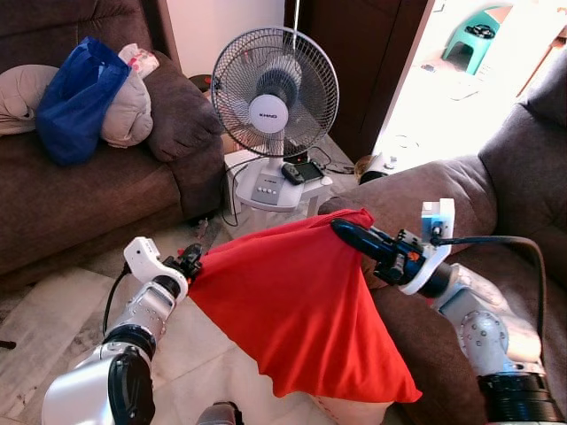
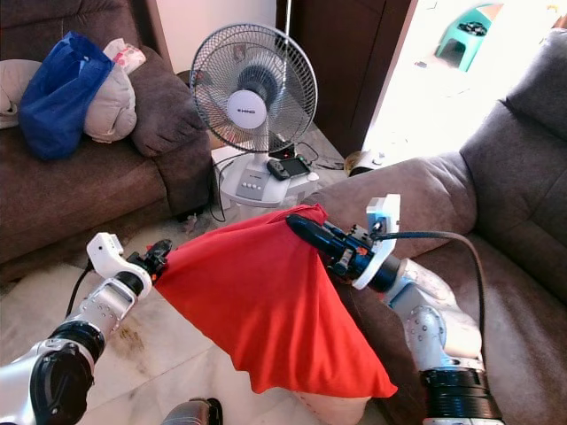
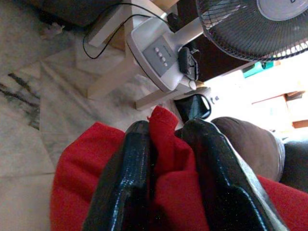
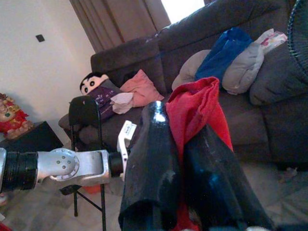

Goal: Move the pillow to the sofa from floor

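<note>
A red pillow [image 1: 301, 301] hangs in the air between my two arms, above the floor and beside the brown sofa [image 1: 496, 204] on my right. My left gripper [image 1: 191, 263] is shut on the pillow's left corner; in the left wrist view red cloth is pinched between the black fingers [image 3: 125, 183]. My right gripper [image 1: 344, 230] is shut on the pillow's upper right corner, just over the sofa's armrest [image 1: 416, 190]; the right wrist view shows the cloth [image 4: 195, 108] bunched between its fingers [image 4: 154, 163]. The pillow's lower end sags toward the sofa's front.
A white standing fan [image 1: 273, 97] with its base and cables stands straight ahead on a small white stool. A second brown sofa [image 1: 97, 186] at the left carries a blue bag [image 1: 75, 97] and grey cushions. A bright doorway lies at the back right.
</note>
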{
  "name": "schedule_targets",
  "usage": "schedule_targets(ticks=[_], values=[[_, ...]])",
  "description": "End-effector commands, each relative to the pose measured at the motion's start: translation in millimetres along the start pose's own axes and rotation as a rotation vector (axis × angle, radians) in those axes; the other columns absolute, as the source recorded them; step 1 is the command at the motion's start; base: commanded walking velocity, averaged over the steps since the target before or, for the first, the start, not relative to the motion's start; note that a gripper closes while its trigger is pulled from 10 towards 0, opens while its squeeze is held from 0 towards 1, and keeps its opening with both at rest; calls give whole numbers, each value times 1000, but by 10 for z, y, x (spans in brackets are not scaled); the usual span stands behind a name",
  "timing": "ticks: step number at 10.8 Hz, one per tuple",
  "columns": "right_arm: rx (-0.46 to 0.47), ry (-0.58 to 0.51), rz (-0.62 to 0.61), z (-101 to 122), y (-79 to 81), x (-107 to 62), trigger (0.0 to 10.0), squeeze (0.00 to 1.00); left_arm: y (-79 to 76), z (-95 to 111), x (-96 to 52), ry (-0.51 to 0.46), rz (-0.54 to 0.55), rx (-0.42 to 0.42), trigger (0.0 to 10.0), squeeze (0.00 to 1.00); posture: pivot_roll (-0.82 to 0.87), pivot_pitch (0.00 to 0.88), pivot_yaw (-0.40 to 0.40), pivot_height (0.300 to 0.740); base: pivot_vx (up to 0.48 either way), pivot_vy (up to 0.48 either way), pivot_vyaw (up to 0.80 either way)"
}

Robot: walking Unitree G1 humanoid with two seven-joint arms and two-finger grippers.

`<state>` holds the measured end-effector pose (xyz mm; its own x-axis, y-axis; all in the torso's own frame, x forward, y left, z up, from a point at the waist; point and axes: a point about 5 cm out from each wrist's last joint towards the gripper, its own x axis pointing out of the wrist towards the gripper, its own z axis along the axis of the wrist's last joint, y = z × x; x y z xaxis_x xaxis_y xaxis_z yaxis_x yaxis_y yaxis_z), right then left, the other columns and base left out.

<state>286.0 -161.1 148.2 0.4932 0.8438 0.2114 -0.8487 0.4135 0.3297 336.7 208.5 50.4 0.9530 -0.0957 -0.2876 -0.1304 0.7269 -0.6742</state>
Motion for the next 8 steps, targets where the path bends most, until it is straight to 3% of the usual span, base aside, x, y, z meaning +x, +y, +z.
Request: schedule_targets(ticks=[1, 3, 4, 5, 6, 7, 8], values=[[-78, -75, 42, 201, 27, 81, 10000, 0, 45, -58, -25, 17, 17, 21, 0, 0, 39, 17, -63, 740, 0, 0, 0], [-68, -64, 19, 131, 0, 88, 10000, 0, 69, -53, -37, -5, 34, 23, 0, 0, 47, 15, -62, 740, 0, 0, 0], [-101, -82, -186, 117, -212, 83, 10000, 0, 79, 48, -38, -68, 56, 33, 0, 0, 48, 15, -61, 740, 0, 0, 0], [-142, -25, -414, 38, -445, 34, 10000, 0, 58, 144, -28, -116, 85, 104, 0, 0, 53, 15, -60, 740, 0, 0, 0], [-151, 27, -634, -70, -646, -56, 10000, 0, -43, 261, -1, -183, 77, 208, 4235, 0, 56, 15, -60, 740, 0, 0, 0], [-222, 76, -740, -135, -717, -103, 10000, 0, -165, 357, 23, -248, 35, 235, 10000, 0, 58, 14, -60, 740, 0, 0, 0], [-209, 46, -822, -154, -766, -131, 10000, 0, -262, 422, 39, -287, 6, 265, 10000, 0, 65, 12, -57, 740, 0, 0, 0]])
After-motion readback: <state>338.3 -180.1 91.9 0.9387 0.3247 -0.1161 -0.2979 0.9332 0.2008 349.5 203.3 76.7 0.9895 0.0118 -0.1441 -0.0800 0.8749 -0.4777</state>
